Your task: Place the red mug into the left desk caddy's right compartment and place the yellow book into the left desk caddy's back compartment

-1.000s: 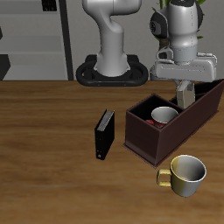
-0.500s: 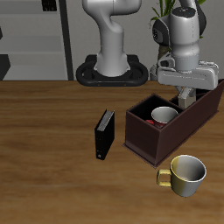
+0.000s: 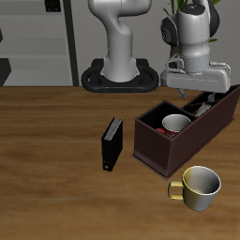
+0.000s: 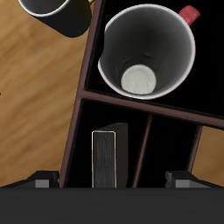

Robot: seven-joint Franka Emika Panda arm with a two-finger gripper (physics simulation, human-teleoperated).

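- Red-speckled, the red mug (image 3: 174, 124) is sitting upright in the left desk caddy (image 3: 159, 150), in its left compartment.
- Pale-covered, the yellow book (image 4: 108, 157) is standing on edge in the back compartment.
- Rising since 1 second ago, the gripper (image 3: 199, 94) is hanging empty, jaws spread.
- Both placements look finished to me.
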